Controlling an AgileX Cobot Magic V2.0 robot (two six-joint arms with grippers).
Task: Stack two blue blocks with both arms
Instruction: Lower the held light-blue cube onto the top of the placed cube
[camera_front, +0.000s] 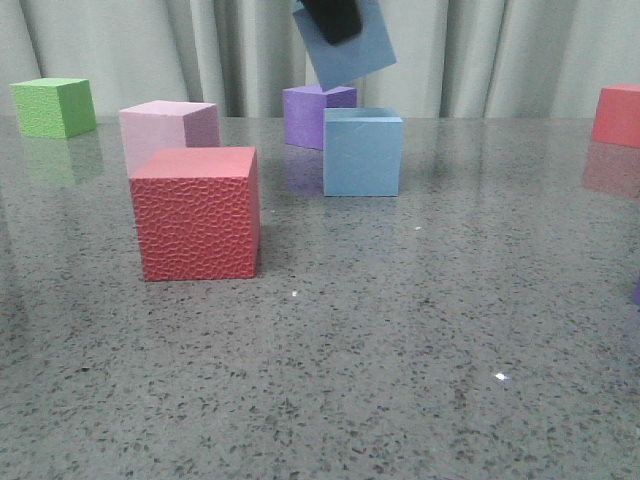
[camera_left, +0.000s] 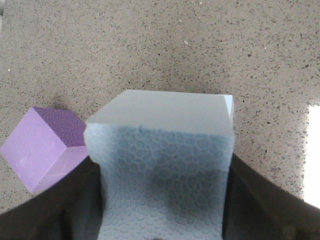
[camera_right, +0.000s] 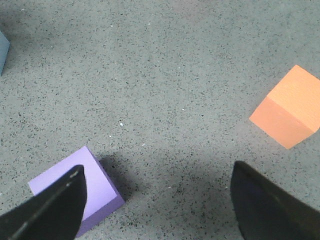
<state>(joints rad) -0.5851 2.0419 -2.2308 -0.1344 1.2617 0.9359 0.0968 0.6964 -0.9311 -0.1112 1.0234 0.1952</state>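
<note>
Blue block, tilted, hangs clamped in the left claw above the other blue block; right claw spread apart.

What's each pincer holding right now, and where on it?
Left pincer holds a blue block by two opposite side faces, lifted and tilted above the other blue block. Right pincer is open, holding nothing.
</note>
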